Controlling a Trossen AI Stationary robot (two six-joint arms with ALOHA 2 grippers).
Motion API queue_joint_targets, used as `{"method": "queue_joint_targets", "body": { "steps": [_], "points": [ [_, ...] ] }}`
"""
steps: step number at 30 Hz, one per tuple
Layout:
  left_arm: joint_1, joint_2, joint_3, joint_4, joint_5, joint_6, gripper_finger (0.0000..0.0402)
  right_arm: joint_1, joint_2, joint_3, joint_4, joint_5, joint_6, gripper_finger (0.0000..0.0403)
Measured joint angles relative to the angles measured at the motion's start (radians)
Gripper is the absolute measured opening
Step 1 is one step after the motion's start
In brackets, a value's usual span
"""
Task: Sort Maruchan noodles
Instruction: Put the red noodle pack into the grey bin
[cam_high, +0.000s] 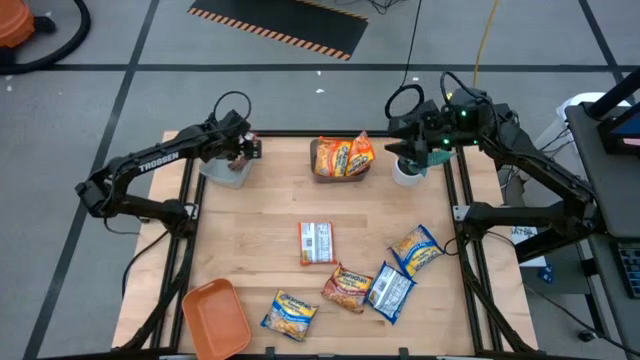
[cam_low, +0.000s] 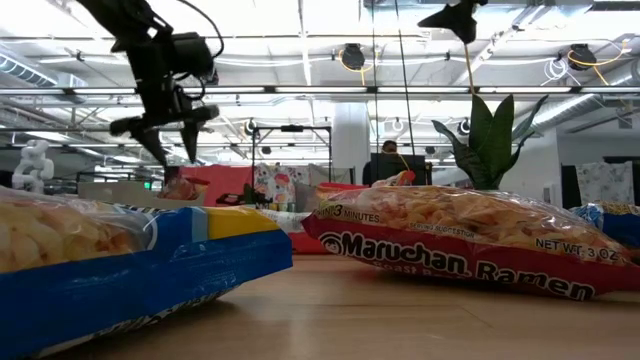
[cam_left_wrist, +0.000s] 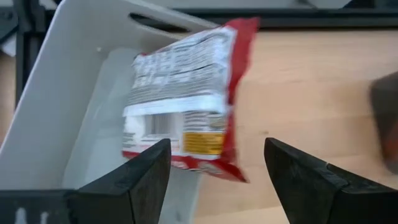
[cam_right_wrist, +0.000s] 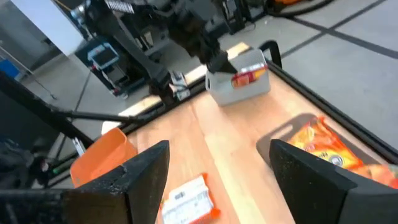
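Left claw (cam_left_wrist: 214, 174), fingers apart, over white bin (cam_left_wrist: 74, 106), red packet (cam_left_wrist: 180, 99) half in; right claw (cam_right_wrist: 214, 168) spread too. Five packets (cam_high: 350, 285) left on tabletop (cam_high: 260, 240).

Red crinkly plastic ramen packet (cam_low: 470, 240), centre right of the low view: "Maruchan Ramen", "3 MINUTES", "NET WT. 3 OZ".
Dark left robot arm (cam_high: 150, 165), upper left of the high view: white "TROSSEN" lettering on its link.
Other packets: print too small or blurred to read.
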Motion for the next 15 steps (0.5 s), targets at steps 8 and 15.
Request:
{"method": "queue_joint_targets", "body": {
  "steps": [8,15],
  "points": [
    [-0.075,0.000,0.128,-0.099,-0.013,-0.009,0.0262,0.002,-0.015,0.000,-0.061,-0.014,-0.001,0.0270],
    [-0.168,-0.001,0.192,-0.073,0.062,0.019,0.0262,0.029,-0.035,0.000,-0.122,-0.075,0.100,0.0270]
  ]
}}
